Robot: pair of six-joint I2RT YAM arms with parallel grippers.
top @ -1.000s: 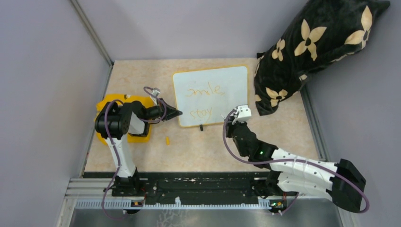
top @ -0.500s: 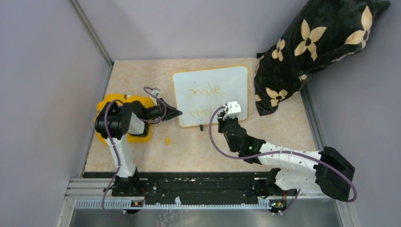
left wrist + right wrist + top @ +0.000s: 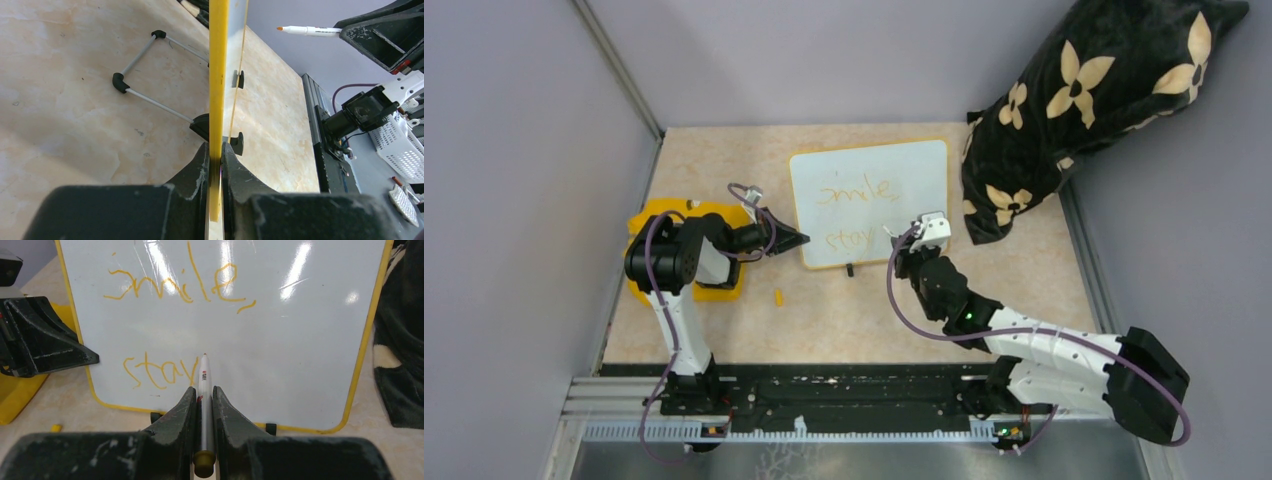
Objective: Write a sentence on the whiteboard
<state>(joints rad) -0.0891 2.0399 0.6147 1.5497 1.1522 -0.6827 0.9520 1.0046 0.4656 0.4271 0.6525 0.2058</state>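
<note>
The whiteboard [image 3: 894, 170] stands tilted on two black feet; it also shows in the right wrist view [image 3: 290, 365]. The sentence reads "smile" [image 3: 175, 285] above "stay" [image 3: 157, 371] in orange. My left gripper [image 3: 802, 238] is shut on the whiteboard's yellow left rim [image 3: 218, 75], seen edge-on between its jaws. My right gripper [image 3: 904, 252] is shut on a white marker [image 3: 203, 385] with a yellow end cap. The marker's tip points at the board just right of "stay". In the left wrist view the marker [image 3: 310, 31] sits a little off the board's face.
A black pillow with cream flowers [image 3: 1084, 100] lies against the board's right side. A flat yellow piece [image 3: 649, 222] lies under my left arm. A small yellow cap [image 3: 778, 296] lies on the beige table in front of the board. Grey walls close in left and behind.
My right gripper swung left over "stay" with the marker, then came back a little to the right. The left arm and the board have not moved.
</note>
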